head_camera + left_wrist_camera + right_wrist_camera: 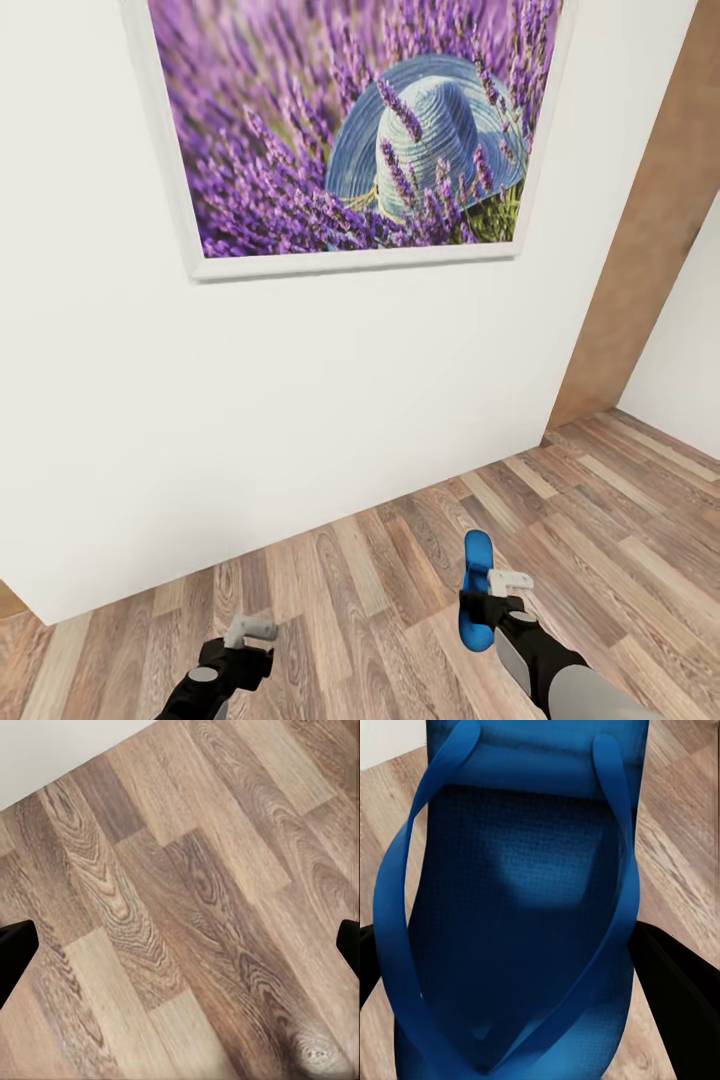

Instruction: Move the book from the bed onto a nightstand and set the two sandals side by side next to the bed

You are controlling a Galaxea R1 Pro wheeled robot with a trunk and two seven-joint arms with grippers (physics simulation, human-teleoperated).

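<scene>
Sandal (477, 590) first: one bright blue one is up off the floor, clamped in the right gripper (484, 606) at the near right of the head view, heel pointing away toward the wall. In the right wrist view the sandal (521, 907) is right up against the camera, straps and textured footbed showing, with black fingers (679, 997) pressed in on both sides of the sole.

Biggest thing around is the white wall (300, 400), running from the far left across to a corner on the right. A big white-framed picture (350, 130) of lavender and a blue sun hat hangs on it, its top cut off. Right of the corner there's a brown wooden strip (640, 240), then more white wall.

Floor (600, 500) is brown wood planks, and that's also what the left wrist view looks at (187, 930).

Left gripper (250, 640) sits low at the near left, holding nothing. Its dark fingertips (15, 952) poke in at opposite edges of the left wrist view, wide apart. Both arms are cut off by the frame.
</scene>
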